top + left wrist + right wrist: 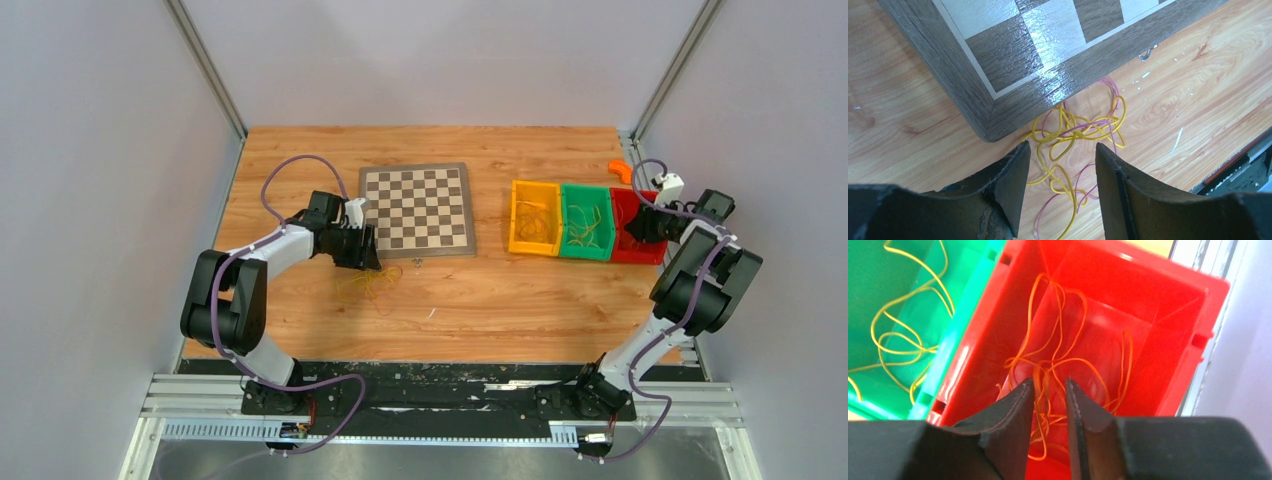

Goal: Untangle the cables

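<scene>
A tangle of thin yellow and pink cables (pixel 375 285) lies on the wooden table just off the near left corner of the chessboard (pixel 415 208). In the left wrist view the tangle (pixel 1080 132) touches the board's near edge. My left gripper (pixel 362 250) is open and empty, its jaws spread just above the tangle's near loops (pixel 1060 145). My right gripper (pixel 640 225) hangs over the red bin (pixel 622 255). Its jaws (pixel 1049 382) stand a little apart, with loose orange cables (pixel 1058 340) lying in the bin (pixel 1168 305) behind and below the gap.
A yellow bin (pixel 532 250) and a green bin (pixel 585 255) stand left of the red one, each with thin strands inside. Yellow strands (pixel 898 335) lie in the green bin. A small orange object (pixel 620 168) sits at the back right corner.
</scene>
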Robot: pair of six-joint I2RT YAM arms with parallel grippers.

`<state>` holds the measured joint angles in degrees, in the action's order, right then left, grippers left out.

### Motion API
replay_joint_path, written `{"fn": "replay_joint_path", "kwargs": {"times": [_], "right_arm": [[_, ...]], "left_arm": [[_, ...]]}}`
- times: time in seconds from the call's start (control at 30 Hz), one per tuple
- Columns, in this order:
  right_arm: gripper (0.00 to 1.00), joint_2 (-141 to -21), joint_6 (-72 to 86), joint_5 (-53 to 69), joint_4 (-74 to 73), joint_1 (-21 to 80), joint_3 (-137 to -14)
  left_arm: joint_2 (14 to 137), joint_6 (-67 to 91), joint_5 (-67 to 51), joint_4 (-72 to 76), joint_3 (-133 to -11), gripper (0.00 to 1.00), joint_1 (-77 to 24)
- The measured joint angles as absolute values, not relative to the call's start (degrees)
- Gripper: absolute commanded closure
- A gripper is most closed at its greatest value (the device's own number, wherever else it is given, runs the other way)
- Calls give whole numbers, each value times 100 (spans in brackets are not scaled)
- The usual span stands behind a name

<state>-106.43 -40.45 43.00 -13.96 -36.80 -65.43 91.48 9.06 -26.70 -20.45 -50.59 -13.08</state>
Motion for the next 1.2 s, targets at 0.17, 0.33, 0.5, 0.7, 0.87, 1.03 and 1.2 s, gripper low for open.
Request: {"fn": "replay_joint_path", "kwargs": {"times": [0.17, 0.33, 0.5, 0.7, 0.87, 1.03, 1.2], "right_arm": [[48, -10604, -3817, 4296, -1435, -3614, -6766], [26, -10156, -3715, 4320, -1769, -3614, -6766], [11, -9271, -3492, 4486, -2064, -3588, -6766], [6, -8158, -3173, 4565, -2744, -2786, -6899], [7, -7682, -2873, 4584, -3273, -862, -6936], [11, -7640, -2655, 4641, -3562, 585, -6611], [18, -7835, -2427, 4604, -3721, 1710, -6198]], "left_arm": [[9148, 906, -2672, -2051, -5059, 40, -1304], [9142, 908, -2738, -2071, -5057, 44, -1304], [9129, 1055, -3050, -2023, -4969, 64, -1328], [9376, 1240, -3470, -1951, -4936, 92, -1927], [9463, 1304, -4147, -1881, -5109, 78, -2532], [8698, 1306, -4611, -1682, -5153, 37, -2373], [7577, 1339, -4818, -1446, -4803, 36, -1472]]}}
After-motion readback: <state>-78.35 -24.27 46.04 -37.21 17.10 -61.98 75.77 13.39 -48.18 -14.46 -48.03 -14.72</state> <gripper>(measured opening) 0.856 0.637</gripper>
